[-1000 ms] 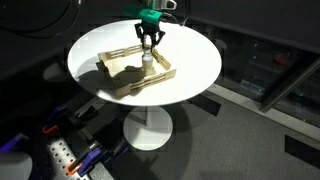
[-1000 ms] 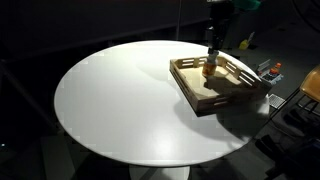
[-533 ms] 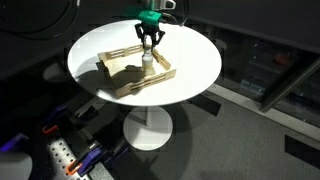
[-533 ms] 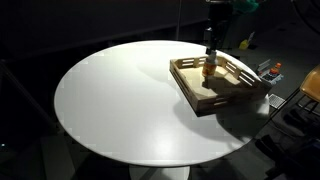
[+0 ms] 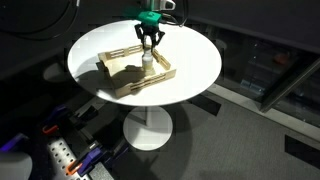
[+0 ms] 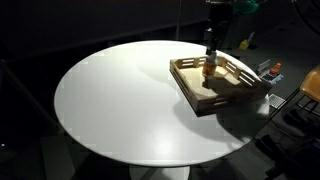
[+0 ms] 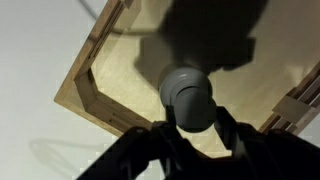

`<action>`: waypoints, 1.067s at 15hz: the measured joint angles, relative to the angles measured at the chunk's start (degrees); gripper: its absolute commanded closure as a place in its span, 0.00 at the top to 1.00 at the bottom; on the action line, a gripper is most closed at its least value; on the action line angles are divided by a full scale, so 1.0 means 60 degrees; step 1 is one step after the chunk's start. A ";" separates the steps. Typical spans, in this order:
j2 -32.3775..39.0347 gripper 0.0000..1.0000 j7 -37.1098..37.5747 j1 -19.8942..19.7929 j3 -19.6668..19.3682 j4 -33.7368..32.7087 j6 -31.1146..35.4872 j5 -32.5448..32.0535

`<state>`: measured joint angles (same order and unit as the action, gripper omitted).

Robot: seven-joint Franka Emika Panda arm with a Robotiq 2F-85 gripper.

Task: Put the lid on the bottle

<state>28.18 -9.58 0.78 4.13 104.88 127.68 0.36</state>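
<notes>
**Spotter:** Your end effector stands straight above the bottle, which is upright inside the wooden tray, near the back of the round white tabletop. The jaws are drawn in. As far as I can judge from the wrist view, they pinch the lid by its sides, right on top of the bottle.

**Coach:** Then seating it is your step. Hold the wrist plumb so the lid meets the mouth flat. If it goes on tilted, it will catch on one edge and ride up.

**Spotter:** You can't see the seam between lid and bottle in any view, so don't assume it is fully down.

**Coach:** Press gently. The bottle is small, light and smooth-sided, probably plastic, and only its flat base steadies it on the tray floor. A sideways nudge could skate it across that smooth board or tip it.

**Spotter:** The lid is a plain grey round cap, narrower than the bottle. Your fingers have very little wall to bear on.

**Coach:** So open only when it sits level, then lift straight up. The tray's raised slatted walls are close by, so leave yourself room there.
</notes>
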 measured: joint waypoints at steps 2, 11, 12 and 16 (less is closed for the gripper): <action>-0.0009 0.28 0.0000 0.0001 0.0000 0.0015 0.0000 -0.0033; -0.0082 0.29 0.0000 0.0028 0.0001 0.0217 0.0039 -0.0180; -0.0116 0.32 0.0000 0.0036 0.0001 0.0271 0.0090 -0.0180; -0.0211 0.74 -0.0001 0.0068 0.0004 0.0493 0.0298 -0.0180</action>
<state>26.91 -9.59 1.19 4.16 107.84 129.47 -0.72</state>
